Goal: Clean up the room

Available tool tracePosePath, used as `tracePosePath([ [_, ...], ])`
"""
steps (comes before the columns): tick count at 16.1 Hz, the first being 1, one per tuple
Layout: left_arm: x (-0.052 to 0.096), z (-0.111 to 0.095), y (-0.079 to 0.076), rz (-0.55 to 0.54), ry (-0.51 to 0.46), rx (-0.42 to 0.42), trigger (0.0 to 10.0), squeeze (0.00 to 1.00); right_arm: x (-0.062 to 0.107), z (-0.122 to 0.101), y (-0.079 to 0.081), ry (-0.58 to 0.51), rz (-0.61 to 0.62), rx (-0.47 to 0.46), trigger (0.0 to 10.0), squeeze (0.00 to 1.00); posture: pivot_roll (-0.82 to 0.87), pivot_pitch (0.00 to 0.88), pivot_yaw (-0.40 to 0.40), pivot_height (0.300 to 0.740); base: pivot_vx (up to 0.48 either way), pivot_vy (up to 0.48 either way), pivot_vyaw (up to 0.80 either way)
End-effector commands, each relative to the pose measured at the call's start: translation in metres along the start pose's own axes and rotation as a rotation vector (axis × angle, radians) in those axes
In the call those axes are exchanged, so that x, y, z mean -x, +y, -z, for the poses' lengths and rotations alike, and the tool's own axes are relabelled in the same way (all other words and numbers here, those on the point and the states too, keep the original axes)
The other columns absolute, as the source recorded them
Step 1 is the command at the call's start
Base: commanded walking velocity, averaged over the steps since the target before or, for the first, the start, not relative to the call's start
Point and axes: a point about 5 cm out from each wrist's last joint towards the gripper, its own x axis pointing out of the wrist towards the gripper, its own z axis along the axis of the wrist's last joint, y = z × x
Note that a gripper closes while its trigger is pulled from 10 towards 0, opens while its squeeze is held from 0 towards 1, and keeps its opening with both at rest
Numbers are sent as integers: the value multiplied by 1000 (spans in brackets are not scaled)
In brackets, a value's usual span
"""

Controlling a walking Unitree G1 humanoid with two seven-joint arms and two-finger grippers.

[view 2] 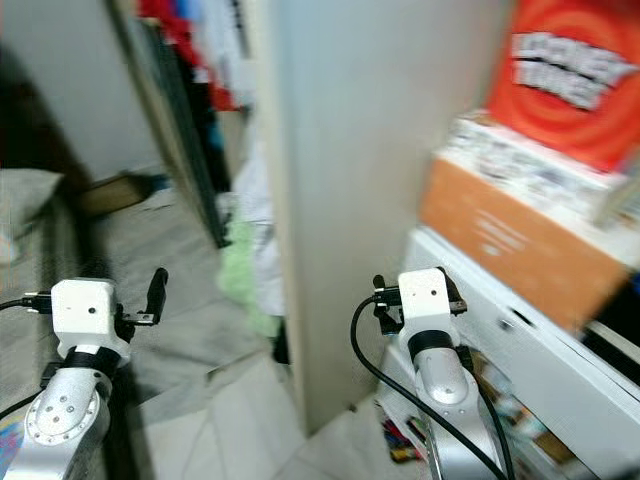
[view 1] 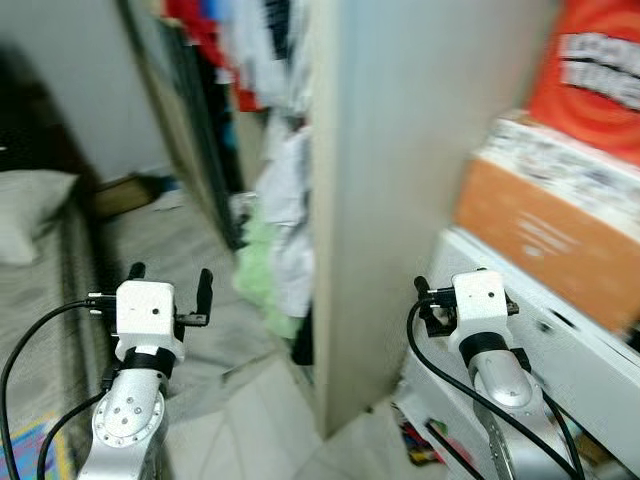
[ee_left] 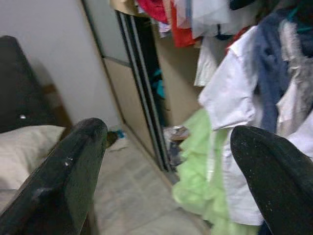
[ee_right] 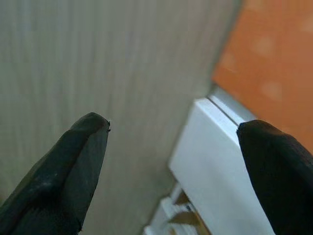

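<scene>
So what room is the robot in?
Most likely a bedroom. An open wardrobe has clothes hanging in it and spilling toward the floor, and a pillow lies on what looks like a bed at the left. Boxes are stacked on a white cabinet at the right.

The two head cameras looked forward and down over both raised arms, sharing the beige wardrobe panel (view 1: 400, 200) and the hanging clothes (view 1: 285, 190), while the left wrist camera faced those clothes (ee_left: 230, 112) and the right wrist camera sat near that panel (ee_right: 98, 63).
</scene>
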Motion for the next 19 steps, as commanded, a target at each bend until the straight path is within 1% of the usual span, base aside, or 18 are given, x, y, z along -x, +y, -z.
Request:
tracePosePath([
  [1, 1, -4, -1, 14, -25, -29, 10000, 0, 4, -2, -6, -13, 8, 4, 10000, 0, -94, 0, 13, 740, 0, 0, 800],
  [3, 3, -4, 0, 17, -29, -35, 10000, 0, 15, -1, -15, -20, 19, 30, 10000, 0, -98, 0, 14, 740, 0, 0, 800],
  [4, 5, -4, 2, 18, -31, -44, 10000, 0, 27, 3, -21, -7, 24, 45, 10000, 0, -103, 0, 14, 740, 0, 0, 800],
  [5, 6, -4, 2, 18, -32, -46, 10000, 0, 29, 4, -22, -4, 24, 47, 10000, 0, -103, 0, 14, 740, 0, 0, 800],
  [6, 14, -3, 5, 18, -23, -64, 10000, 0, 45, 12, -27, 24, 25, 55, 10000, 0, -105, 0, 17, 740, 0, 0, 800],
  [8, 24, 0, 10, 11, -2, -73, 10000, 0, 60, 21, -31, 61, 24, 62, 10000, 0, -106, 0, 22, 740, 0, 0, 800],
  [10, 31, 6, 17, 2, 25, -87, 10000, 0, 71, 27, -31, 84, 19, 67, 10000, 0, -107, 0, 23, 740, 0, 0, 800],
  [11, 32, 8, 18, 2, 30, -91, 10000, 0, 72, 28, -30, 87, 17, 70, 10000, 0, -107, 0, 24, 740, 0, 0, 800],
  [15, 30, 6, 15, 14, 19, -101, 10000, 0, 68, 25, -30, 75, 9, 73, 10000, 0, -108, 0, 20, 740, 0, 0, 800],
  [19, 26, 5, 13, 24, 6, -108, 10000, 0, 66, 25, -31, 75, 4, 80, 10000, 0, -107, 0, 18, 740, 0, 0, 587],
])
